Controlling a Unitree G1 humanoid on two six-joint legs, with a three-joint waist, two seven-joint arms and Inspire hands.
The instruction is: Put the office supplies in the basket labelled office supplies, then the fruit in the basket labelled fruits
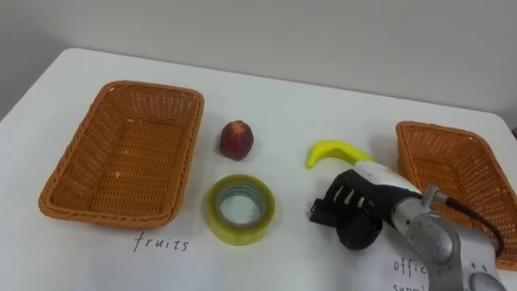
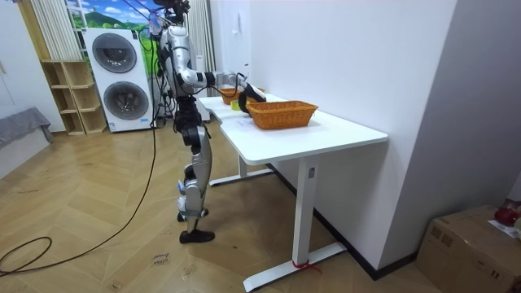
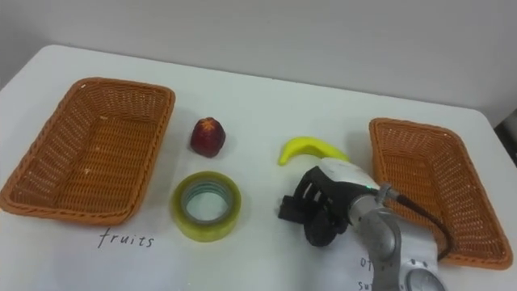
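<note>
Right hand hovers just beside the banana, fingers curled, whether round anything I cannot tell; likely closing on a black item on the table

Two head views down onto table; distant side room view.

A red fruit sits at twelve o'clock of the flat tape roll, banana at two, left basket at nine, right basket at three.

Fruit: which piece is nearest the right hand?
The banana, just beyond the right hand; the red fruit lies further left, beside the left basket.
</note>
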